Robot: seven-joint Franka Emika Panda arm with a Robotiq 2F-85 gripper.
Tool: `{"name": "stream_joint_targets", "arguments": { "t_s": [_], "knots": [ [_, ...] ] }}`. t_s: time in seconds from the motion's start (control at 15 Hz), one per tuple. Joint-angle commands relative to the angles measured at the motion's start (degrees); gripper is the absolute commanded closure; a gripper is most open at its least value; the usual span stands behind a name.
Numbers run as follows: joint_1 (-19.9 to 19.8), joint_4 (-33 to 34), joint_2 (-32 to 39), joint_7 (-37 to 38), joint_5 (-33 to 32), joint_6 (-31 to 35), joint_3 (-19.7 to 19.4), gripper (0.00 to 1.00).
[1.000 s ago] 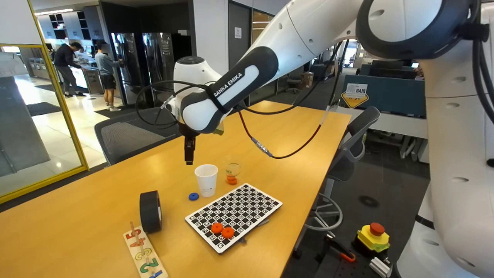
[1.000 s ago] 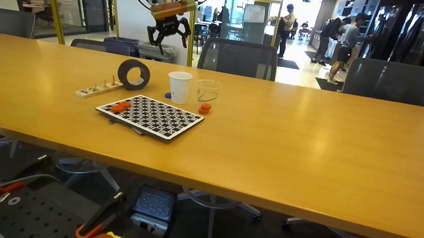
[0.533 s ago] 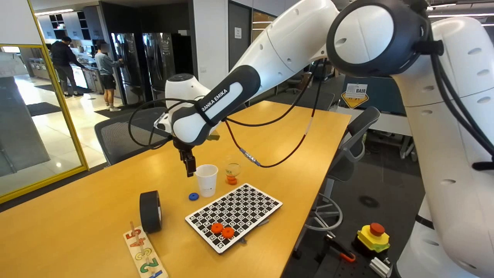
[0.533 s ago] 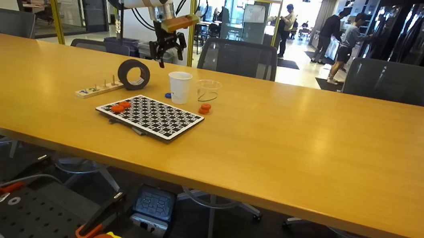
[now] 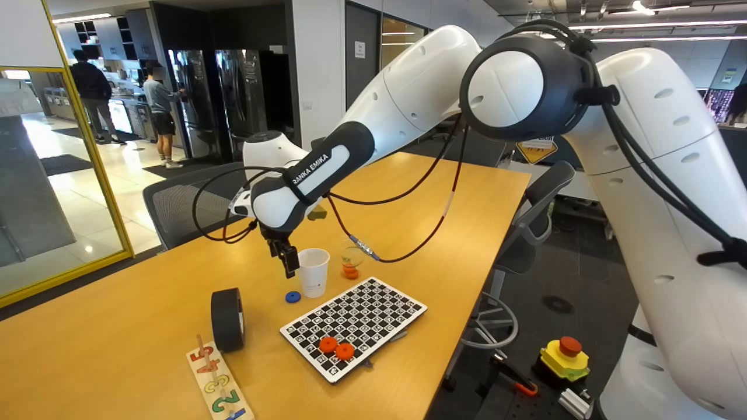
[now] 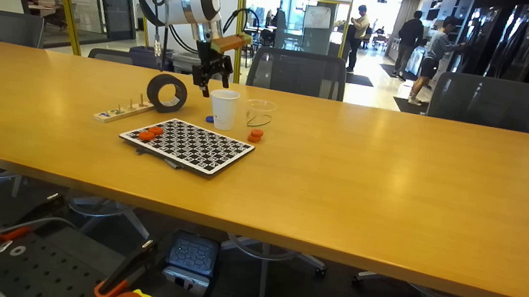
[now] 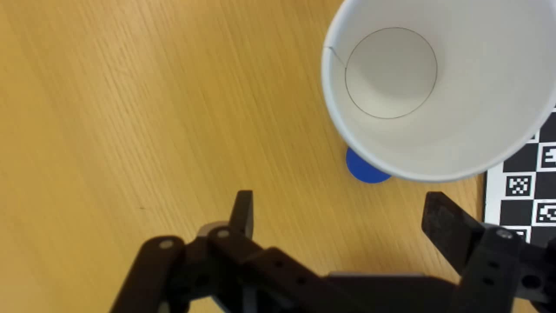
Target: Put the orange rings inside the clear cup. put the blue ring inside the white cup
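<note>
My gripper [image 7: 339, 201] is open with nothing between its fingers, low above the table. In an exterior view the gripper [image 5: 290, 273] hangs just beside the rim of the white cup [image 5: 314, 275]. Upright, the white cup [image 7: 473, 82] looks hollow and bare inside in the wrist view. Its rim partly covers the blue ring [image 7: 366, 170] [image 5: 293, 297], which lies on the table beside the cup. Two orange rings [image 5: 336, 348] rest on the checkered board. The clear cup [image 6: 260, 110] stands past the white cup; two orange rings [image 6: 256, 135] show at its bottom, seemingly inside.
The checkered board [image 5: 362, 309] lies in front of the cups. A black roll [image 5: 226, 319] stands on edge near a wooden number board with pegs [image 5: 219, 382]. Chairs line the table, and the arm's cables loop [image 5: 423, 239] above it.
The arm has come down, lowering the open gripper from well above the table to beside the white cup's rim. The cups, rings and board have not moved.
</note>
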Motion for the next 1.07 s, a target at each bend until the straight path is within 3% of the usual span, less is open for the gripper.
{"name": "stream_joint_targets", "arguments": {
  "t_s": [0.0, 0.4, 1.0],
  "knots": [
    [0.63, 5.26, 3.35, -2.27, 0.64, -3.77, 0.02, 0.00],
    [1.77, 7.45, 5.70, -0.84, 0.61, -7.34, -0.27, 0.00],
    [2.39, 7.38, 7.86, 0.64, 0.32, -6.97, -0.66, 0.00]
  ]
}}
